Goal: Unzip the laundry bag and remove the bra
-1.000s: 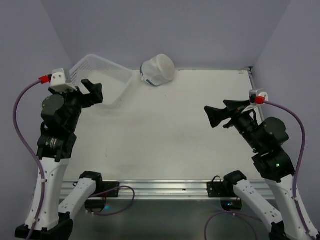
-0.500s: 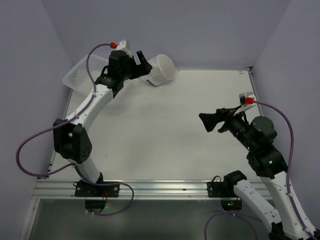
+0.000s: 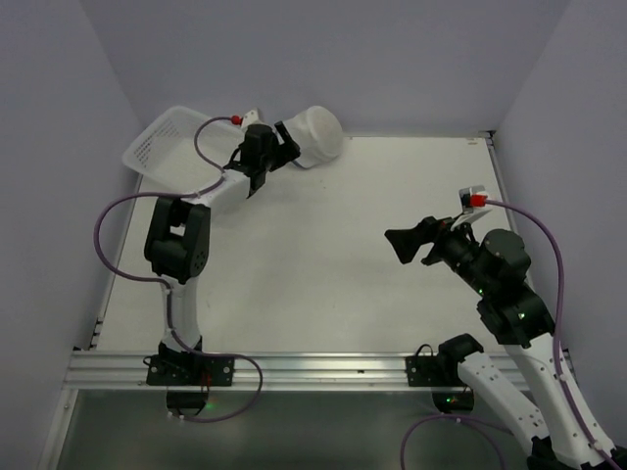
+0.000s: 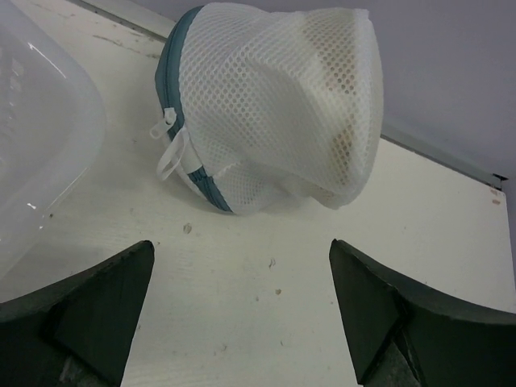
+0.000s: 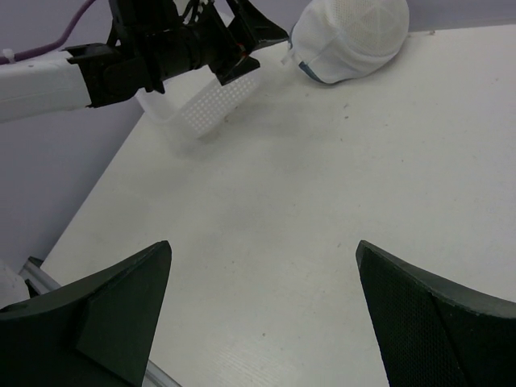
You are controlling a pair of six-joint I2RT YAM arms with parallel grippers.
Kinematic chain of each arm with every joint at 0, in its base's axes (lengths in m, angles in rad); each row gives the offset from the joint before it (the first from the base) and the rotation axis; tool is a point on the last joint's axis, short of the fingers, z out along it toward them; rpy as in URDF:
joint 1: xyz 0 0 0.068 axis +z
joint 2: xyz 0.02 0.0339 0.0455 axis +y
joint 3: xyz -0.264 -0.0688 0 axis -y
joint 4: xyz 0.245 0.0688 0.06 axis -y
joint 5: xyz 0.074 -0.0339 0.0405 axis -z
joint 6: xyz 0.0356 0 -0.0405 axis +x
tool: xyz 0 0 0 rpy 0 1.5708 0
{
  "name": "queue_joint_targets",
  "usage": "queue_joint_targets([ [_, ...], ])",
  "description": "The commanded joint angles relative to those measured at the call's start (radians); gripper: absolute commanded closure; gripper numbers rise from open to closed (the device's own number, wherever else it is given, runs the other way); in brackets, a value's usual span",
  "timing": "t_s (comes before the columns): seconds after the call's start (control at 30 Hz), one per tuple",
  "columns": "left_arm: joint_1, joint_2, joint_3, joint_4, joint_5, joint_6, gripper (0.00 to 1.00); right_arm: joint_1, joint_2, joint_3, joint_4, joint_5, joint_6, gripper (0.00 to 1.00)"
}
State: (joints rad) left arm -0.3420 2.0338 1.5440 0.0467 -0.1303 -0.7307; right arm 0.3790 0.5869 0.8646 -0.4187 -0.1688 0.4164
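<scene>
Laundry bag (image 4: 274, 105) just ahead of open left gripper (image 4: 242, 250), zipper pull (image 4: 171, 141) leftward; right gripper (image 3: 394, 242), also open, well apart.

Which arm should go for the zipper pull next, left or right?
Left. The left end effector, open, faces the laundry bag at close range, and the zipper pull is in plain view of its wrist camera. The right end effector, also open, hovers over mid-table, well away from the bag.

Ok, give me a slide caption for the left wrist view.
Open left gripper faces the zipped mesh laundry bag, zipper pull toward the translucent basket.
</scene>
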Motion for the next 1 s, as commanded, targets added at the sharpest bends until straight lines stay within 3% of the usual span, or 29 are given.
queue_joint_targets([
  [0.0,-0.003,0.048,-0.025,0.174,-0.063,-0.065,0.07,-0.002,-0.013,-0.015,0.026,-0.031,0.022,0.01],
  [0.33,-0.038,0.157,-0.067,0.400,-0.141,-0.032,0.17,-0.002,-0.007,-0.029,0.015,-0.021,0.032,0.01],
  [0.97,-0.045,0.401,0.100,0.467,-0.187,-0.027,0.25,-0.002,-0.027,-0.044,-0.022,-0.008,0.050,0.01],
])
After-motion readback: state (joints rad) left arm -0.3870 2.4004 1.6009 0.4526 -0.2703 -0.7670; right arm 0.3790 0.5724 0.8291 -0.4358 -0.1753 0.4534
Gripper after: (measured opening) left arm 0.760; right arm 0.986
